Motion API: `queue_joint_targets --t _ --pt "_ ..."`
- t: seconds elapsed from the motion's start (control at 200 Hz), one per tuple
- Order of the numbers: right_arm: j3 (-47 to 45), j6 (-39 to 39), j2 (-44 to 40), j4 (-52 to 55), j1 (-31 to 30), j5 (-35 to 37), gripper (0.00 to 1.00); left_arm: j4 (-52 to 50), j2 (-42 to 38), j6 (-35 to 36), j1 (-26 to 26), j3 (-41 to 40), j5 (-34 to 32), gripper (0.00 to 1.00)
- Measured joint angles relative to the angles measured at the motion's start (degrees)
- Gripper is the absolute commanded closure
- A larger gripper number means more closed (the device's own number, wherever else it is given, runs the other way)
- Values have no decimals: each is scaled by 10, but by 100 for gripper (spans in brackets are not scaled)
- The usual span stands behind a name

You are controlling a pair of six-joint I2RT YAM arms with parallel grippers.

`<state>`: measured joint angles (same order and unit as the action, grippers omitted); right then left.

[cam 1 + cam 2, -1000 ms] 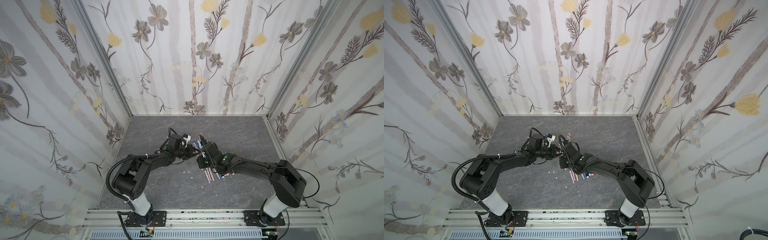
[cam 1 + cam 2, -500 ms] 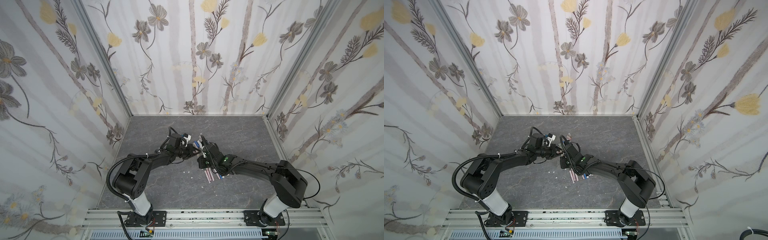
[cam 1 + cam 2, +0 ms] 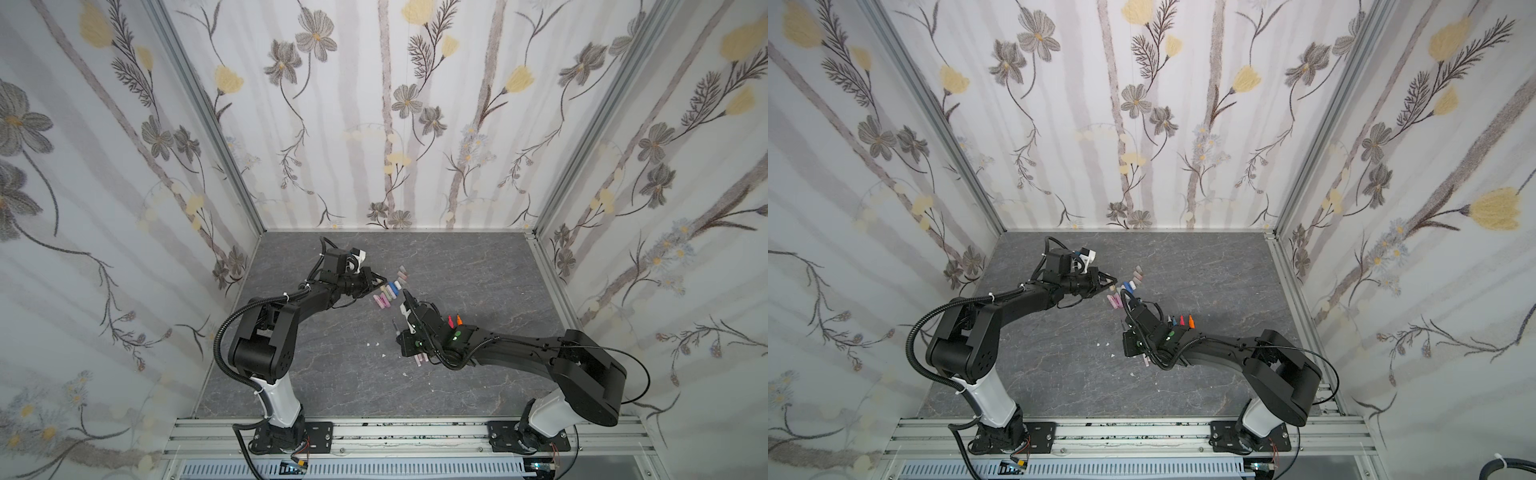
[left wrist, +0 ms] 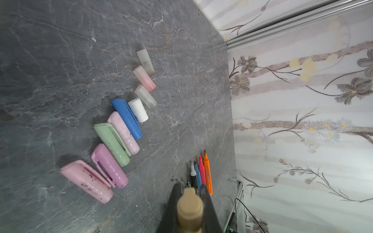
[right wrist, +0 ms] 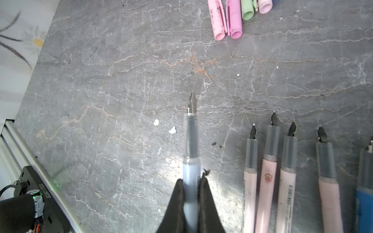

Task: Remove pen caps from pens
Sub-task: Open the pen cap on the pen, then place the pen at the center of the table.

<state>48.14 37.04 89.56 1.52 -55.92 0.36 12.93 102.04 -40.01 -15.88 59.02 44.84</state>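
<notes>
Though tiny from above, left tool tight on cap, right tool on pen.

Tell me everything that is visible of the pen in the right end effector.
The pen is slim and looks like plastic: a pale grey-blue barrel, a see-through grey grip section and a pointed metal nib. It has no cap. The right end effector is shut on its barrel, one black finger on each side. It is apart from the other pens lying on the table. Whether the nib touches the table cannot be told.
</notes>
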Motion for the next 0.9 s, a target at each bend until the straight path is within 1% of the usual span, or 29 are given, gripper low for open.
queue_joint_targets --t 0.135,0.2,0.42,0.545,0.689,0.899 --pt "-3 6 5 2 -7 -4 100 -13 -9 15 26 -10 -14 100" --pt "0 9 13 9 -8 -1 100 -14 -16 25 30 -24 -15 100" --pt "36 18 66 58 -21 39 100 -12 -25 37 44 -108 -20 100" --pt "58 26 88 88 -23 64 100 3 -17 37 42 -138 -19 100" --pt "75 30 103 108 -28 83 100 21 2 37 43 -148 -19 100" --pt "79 35 113 126 -33 95 96 43 29 37 43 -147 -17 99"
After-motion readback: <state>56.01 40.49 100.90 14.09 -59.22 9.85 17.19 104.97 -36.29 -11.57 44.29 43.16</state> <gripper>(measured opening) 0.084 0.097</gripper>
